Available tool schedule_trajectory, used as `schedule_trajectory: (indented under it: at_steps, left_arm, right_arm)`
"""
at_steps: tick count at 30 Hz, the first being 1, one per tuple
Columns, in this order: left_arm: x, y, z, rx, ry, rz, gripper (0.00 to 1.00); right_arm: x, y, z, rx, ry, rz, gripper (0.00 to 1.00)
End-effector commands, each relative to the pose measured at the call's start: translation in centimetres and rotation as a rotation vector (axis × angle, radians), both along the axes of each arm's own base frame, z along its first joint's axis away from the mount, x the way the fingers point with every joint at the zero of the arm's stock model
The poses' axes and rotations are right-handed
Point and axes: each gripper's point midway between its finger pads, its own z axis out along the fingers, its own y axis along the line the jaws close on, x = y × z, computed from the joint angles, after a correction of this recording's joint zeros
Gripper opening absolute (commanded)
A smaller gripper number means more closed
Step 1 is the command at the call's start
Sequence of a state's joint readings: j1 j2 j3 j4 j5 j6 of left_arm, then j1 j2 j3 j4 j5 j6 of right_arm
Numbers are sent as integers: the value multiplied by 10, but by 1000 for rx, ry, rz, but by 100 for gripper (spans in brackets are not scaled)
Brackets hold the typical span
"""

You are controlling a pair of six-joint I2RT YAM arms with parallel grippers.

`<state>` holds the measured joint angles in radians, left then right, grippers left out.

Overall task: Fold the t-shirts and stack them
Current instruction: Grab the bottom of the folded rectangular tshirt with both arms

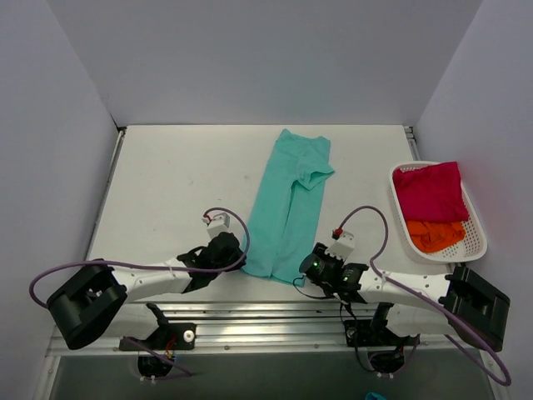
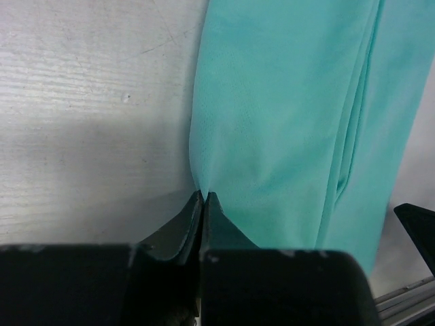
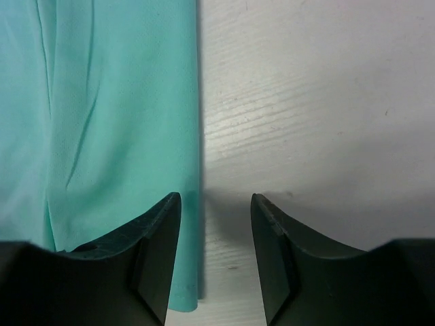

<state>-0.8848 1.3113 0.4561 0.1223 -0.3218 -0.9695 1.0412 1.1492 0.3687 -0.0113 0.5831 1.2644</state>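
Worktop [image 1: 166,183] first: the teal shirt [image 1: 291,208] lies on it as a long strip, folded lengthwise, its near end between your two arms. At the right the basket [image 1: 479,229] holds the pink shirt [image 1: 429,190] and the orange shirt [image 1: 433,235], not yet folded. You're on the teal one, I'd say, crosswise fold next. Left end effector [image 2: 204,198] is pinched tight on the near-left edge. Right end effector [image 3: 215,198] stands partly apart, gripping nothing, straddling the right edge: one finger over cloth, one over bare worktop. Close on that corner, then carry both corners away together.
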Motion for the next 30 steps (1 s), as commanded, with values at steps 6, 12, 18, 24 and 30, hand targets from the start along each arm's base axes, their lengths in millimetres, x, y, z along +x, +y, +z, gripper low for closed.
schedule_trajectory:
  at_steps: [6, 12, 18, 24, 30]
  left_arm:
    - [-6, -8, -12, 37, 14, 3, 2]
    - [-7, -21, -20, 46, 26, -20, 2]
    - [-6, -25, -21, 50, 24, -28, 2]
    - [-6, -25, -24, 59, 26, -29, 2]
    - [-5, -25, -28, 68, 29, -30, 2]
  right_arm:
    - [-10, -16, 0, -56, -18, -35, 42]
    - [-7, 4, 16, -15, -51, -4, 36]
    - [-14, 19, 17, -25, -51, 22, 31]
    - [-25, 17, 5, -41, -25, 14, 30]
    - [-40, 0, 11, -86, -36, -12, 46]
